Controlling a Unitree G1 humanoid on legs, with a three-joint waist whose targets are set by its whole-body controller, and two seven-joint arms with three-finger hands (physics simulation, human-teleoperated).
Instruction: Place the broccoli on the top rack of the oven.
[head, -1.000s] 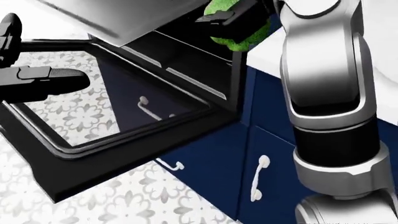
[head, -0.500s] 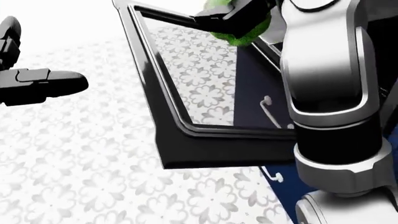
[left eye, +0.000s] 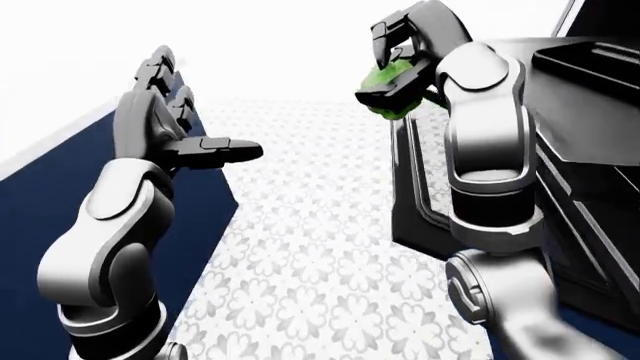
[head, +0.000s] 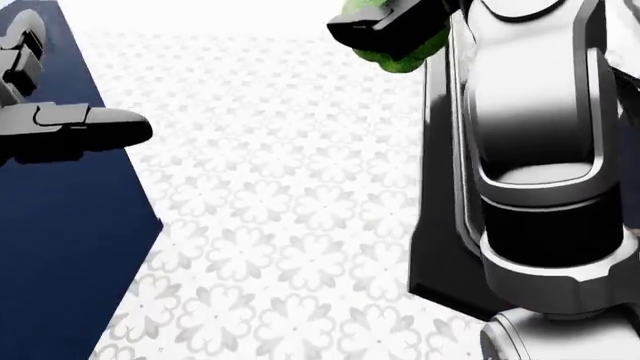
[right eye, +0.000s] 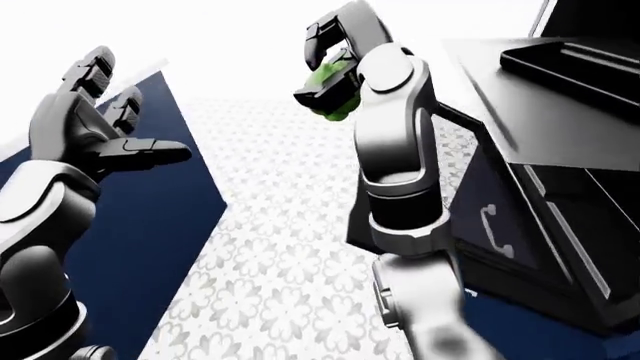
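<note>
The green broccoli (left eye: 392, 82) is held high in my right hand (left eye: 385, 71), whose black fingers close round it; it also shows at the top of the head view as broccoli (head: 395, 54). The raised right arm stands before the open black oven door (left eye: 408, 187). The oven (right eye: 560, 142) fills the right of the right-eye view, its cavity dark and its racks not clearly visible. My left hand (left eye: 195, 127) is up at the left with fingers spread and nothing in it.
Patterned white floor tiles (head: 290, 210) run down the middle. A navy cabinet face (head: 60, 262) lines the left side. Navy cabinet fronts with a white handle (right eye: 492, 225) show through the oven door's glass on the right.
The whole picture has swung: the oven door slid from the centre to the right edge and a navy cabinet came in at the left. The broccoli stays in my right hand.
</note>
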